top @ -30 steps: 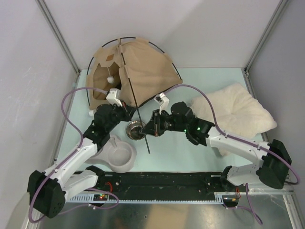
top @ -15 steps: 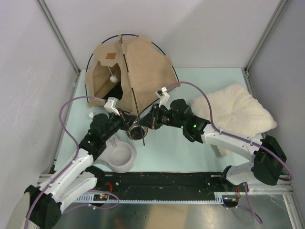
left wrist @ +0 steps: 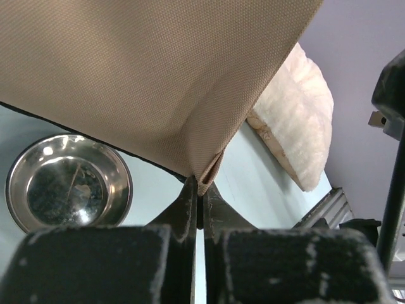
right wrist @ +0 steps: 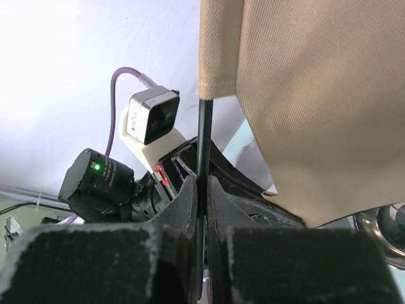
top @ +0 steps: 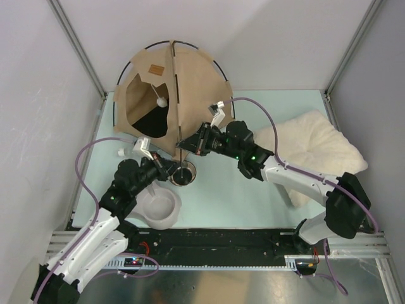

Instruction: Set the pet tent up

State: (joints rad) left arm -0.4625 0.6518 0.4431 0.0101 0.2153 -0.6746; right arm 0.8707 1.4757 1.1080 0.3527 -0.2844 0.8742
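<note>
near corner of the pet tent [top: 197, 82] is pinched by the left gripper [left wrist: 197, 188], black pole [right wrist: 202, 130] clamped in the right gripper [right wrist: 202, 185], likely so pole meets corner.

1. The top camera looks down from above and behind me over the whole table [top: 253, 196].
2. My left wrist camera faces the tent [left wrist: 158, 76] hem, close.
3. My right wrist camera, equally close, shares that tent.
</note>
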